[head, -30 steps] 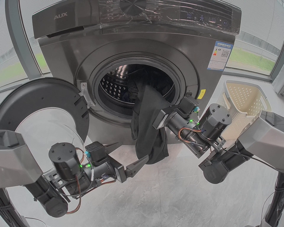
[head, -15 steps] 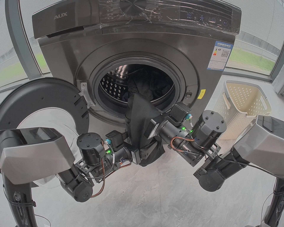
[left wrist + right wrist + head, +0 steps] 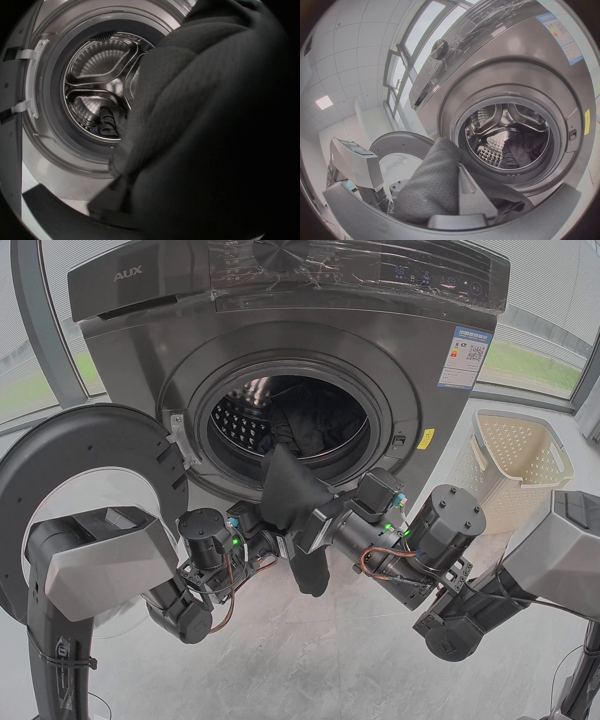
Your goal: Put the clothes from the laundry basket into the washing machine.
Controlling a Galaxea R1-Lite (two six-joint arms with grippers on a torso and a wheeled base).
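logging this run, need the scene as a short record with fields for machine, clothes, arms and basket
machine: washing machine, door swung open on the robot's left
drum: dark clothes lying inside
garment: dark garment held up by the right gripper in front of the opening, one end hanging down outside
left arm: left gripper under the hanging garment, touching it
right arm: right gripper holding the garment just below the lip, cloth draped over it
basket: laundry basket beside the machine on the robot's right, no clothes visible in it
task state: garment not yet inside
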